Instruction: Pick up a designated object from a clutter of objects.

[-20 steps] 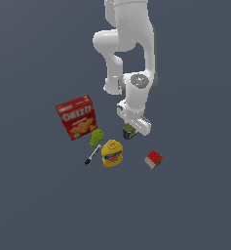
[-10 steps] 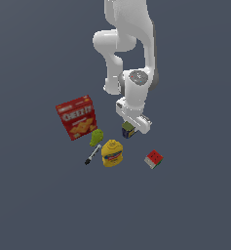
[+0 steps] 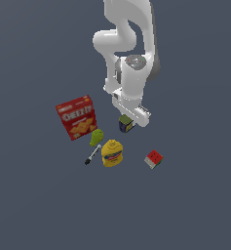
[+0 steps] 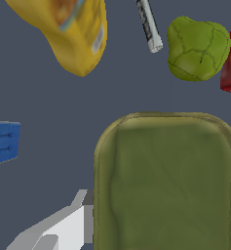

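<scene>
Tin can held up in gripper, olive top filling wrist view | claw state: closed on can | mustard bottle lying near the can, fruit beside it

Dark grey floor with Cheez-It box, green fruit, marker, mustard bottle, cube, tin can.

This is not a real room; it is a made-up computer world. The floor is one flat grey-blue colour with no walls or furniture; the white robot arm looks smooth like a drawing. A red cracker box, a yellow mustard bottle and a little cube lie on it like toys.
</scene>
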{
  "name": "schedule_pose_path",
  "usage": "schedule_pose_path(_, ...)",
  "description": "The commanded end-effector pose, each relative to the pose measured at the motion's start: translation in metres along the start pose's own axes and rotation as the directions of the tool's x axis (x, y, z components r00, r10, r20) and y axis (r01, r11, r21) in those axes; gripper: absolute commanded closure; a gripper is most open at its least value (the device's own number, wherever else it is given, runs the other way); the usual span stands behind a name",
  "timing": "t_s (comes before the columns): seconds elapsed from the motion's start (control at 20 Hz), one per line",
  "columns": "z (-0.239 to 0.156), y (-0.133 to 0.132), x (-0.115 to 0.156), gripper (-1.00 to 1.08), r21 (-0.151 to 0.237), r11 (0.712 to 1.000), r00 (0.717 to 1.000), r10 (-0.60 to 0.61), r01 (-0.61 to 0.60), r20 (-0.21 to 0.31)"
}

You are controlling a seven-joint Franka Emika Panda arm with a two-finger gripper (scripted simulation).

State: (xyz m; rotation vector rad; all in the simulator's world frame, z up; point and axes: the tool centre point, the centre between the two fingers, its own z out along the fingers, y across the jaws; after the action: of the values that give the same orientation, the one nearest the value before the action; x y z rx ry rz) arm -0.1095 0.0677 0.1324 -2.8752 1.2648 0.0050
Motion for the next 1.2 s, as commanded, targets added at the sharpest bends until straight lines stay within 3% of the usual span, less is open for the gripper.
schedule_pose_path(0.0, -0.022, 0.003, 0.006, 1.08, 0.004, 1.0, 1.0, 0.0, 0.0, -0.001)
schedule_pose_path(1.15, -0.228, 0.035, 0.062, 1.08, 0.003, 1.0, 1.0, 0.001, -0.001, -0.001)
